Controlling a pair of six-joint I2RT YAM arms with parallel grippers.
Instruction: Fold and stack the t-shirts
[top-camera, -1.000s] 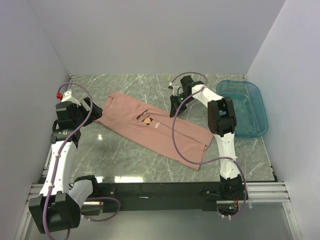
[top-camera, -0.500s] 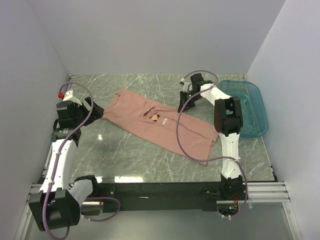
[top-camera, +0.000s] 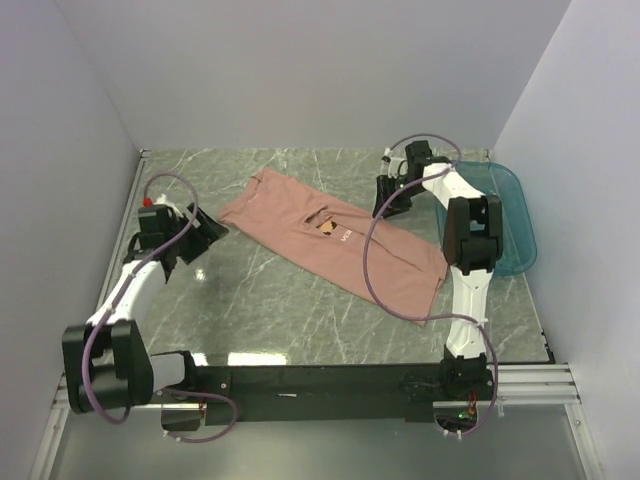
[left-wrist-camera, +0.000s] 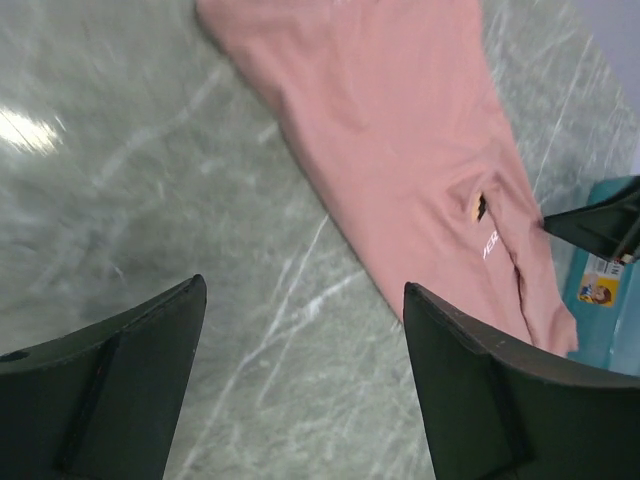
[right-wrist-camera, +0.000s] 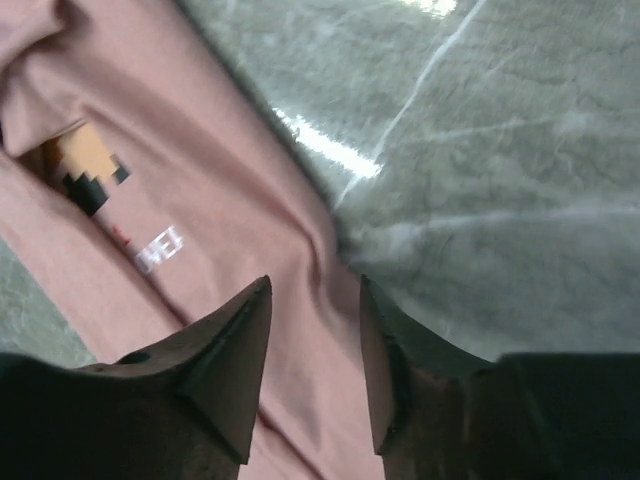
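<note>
The right gripper (right-wrist-camera: 313, 288) has its jaws partly apart, with a narrow gap between the two dark fingers (right-wrist-camera: 225, 350). Nothing is clamped in that gap. It hangs low over the far long edge of the t-shirt (right-wrist-camera: 230, 190), and a soft crease in the pink cloth runs under the gap. I cannot tell whether the fingertips touch the fabric. Just beyond the tips, the shirt's edge meets the bare grey marble table (right-wrist-camera: 500, 150). To the other side of the tips lies the orange-brown pixel print (right-wrist-camera: 85, 165), with white lettering beside it.

The left gripper (left-wrist-camera: 303, 295) stands wide apart and holds nothing, with only marble beneath it. It is near the shirt's far-left end but clear of it.

From above, the dusty-pink shirt lies flat as a long band. It runs diagonally from far left to near right across the middle of the table, between the two grippers. The print shows through a slit near the band's middle. A translucent teal tub (top-camera: 512, 225) sits at the table's right side, just beyond the right gripper and right up against the shirt's near-right end.
</note>
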